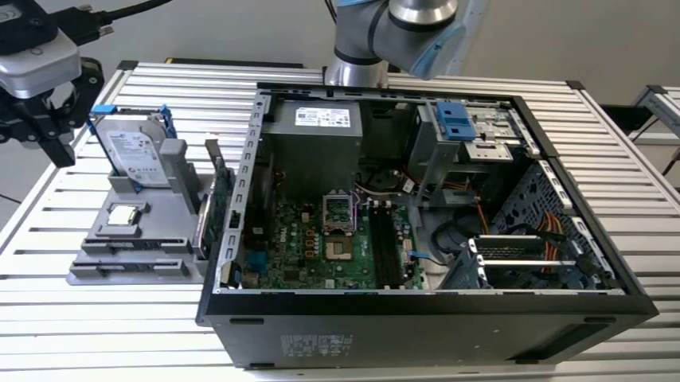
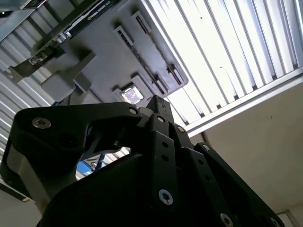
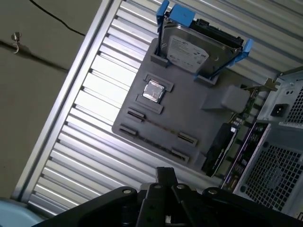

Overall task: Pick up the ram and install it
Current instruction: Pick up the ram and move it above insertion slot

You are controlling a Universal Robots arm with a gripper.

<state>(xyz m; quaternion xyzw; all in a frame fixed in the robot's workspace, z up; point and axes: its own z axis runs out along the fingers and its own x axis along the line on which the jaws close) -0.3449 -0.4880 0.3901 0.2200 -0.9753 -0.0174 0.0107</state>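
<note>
The ram is a long dark stick standing on edge between a pair of slotted holders at the front of the grey fixture. My gripper hangs above the table near the exterior view's left edge, up and away from the fixture and the ram. In both wrist views its black fingertips meet with nothing between them. The open case shows long black slots on the motherboard.
A hard drive in a blue bracket stands at the fixture's back, also seen in the first wrist view. A square processor chip lies on the fixture. The slatted metal table ends close to the gripper.
</note>
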